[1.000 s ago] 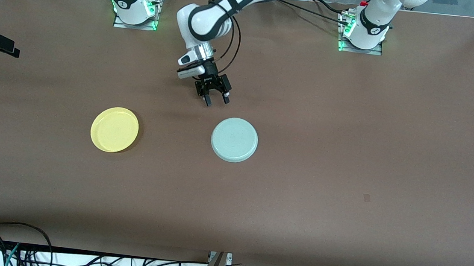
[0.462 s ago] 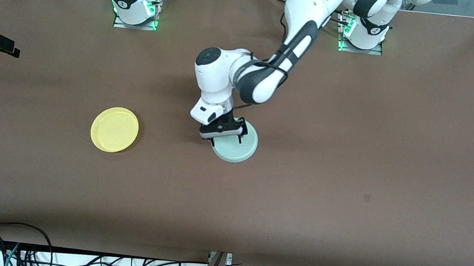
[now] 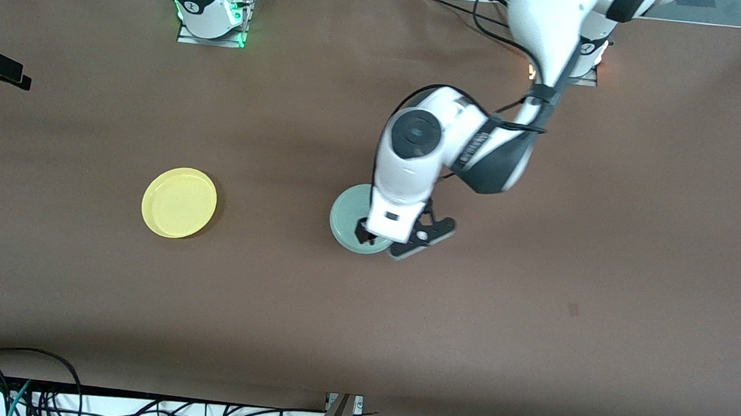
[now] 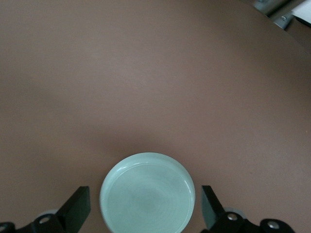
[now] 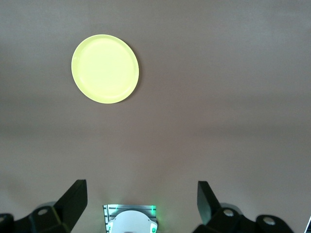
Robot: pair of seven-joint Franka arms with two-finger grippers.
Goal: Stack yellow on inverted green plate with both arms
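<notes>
- the green plate (image 3: 348, 214) is lying on the brown counter (image 3: 535, 316); it is round, smooth pale mint plastic, showing faint concentric rings in the left wrist view (image 4: 147, 195).
- the yellow (image 3: 179, 202) plate, round, bright and shallow-rimmed, is resting well apart from it, toward the right arm's end.
- the left tool (image 3: 401, 237) is moving well above the green plate, fingers (image 4: 77, 208) spread wide on either side of it, gripping nothing.
- the right tool (image 5: 141, 206) is waiting high up, wide open and empty.
- the counter is looking matte and even.
</notes>
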